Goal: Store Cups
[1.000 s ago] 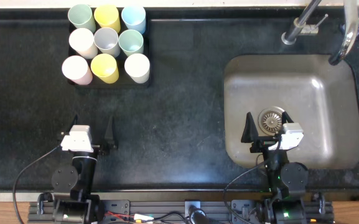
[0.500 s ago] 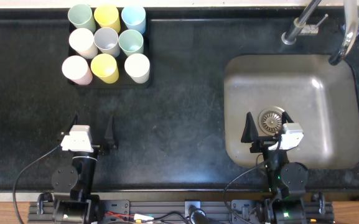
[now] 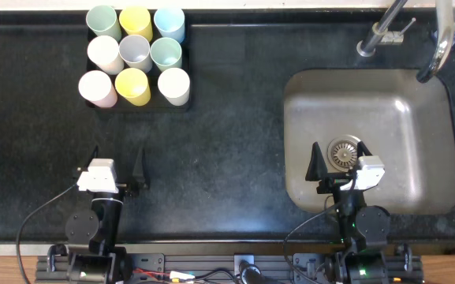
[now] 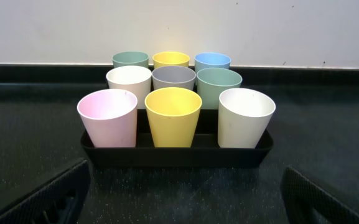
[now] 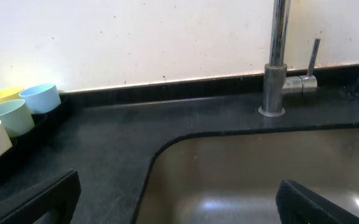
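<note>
Nine cups (image 3: 135, 55) in a tray (image 4: 176, 155), worktop's (image 3: 227, 142) back-left corner. Left gripper (image 3: 117, 154) near front edge, right gripper (image 3: 338, 154) at sink's (image 3: 393, 102) front edge; jaws apart on both.

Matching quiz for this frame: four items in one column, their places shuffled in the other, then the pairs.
1 pink cup
2 grey cup
3 blue cup
4 faucet

A centre of the tray
B behind the sink
C far right corner of the tray
D near left corner of the tray

Pairs: 1-D, 2-A, 3-C, 4-B
</note>
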`<state>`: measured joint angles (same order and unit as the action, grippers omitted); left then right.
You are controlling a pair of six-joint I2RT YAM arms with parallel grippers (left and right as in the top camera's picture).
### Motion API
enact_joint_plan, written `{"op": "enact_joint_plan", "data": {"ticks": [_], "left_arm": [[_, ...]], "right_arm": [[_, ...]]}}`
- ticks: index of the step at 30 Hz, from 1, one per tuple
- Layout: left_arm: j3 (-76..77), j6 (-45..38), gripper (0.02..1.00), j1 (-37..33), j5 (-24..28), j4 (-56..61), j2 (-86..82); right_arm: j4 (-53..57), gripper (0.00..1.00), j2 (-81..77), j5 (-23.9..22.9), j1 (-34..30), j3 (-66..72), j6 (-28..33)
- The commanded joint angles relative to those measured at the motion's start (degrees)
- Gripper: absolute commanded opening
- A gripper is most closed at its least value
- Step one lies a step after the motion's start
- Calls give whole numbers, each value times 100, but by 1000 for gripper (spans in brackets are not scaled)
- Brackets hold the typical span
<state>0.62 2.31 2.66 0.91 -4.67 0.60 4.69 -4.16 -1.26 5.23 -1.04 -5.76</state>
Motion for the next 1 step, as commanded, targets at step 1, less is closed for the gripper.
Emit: {"op": "enact_joint_plan", "data": {"ticks": [1], "left_arm": [[-17, -146, 998, 9, 52, 0, -48]], "right_arm": [[-24, 998, 70, 61, -37, 76, -26]]}}
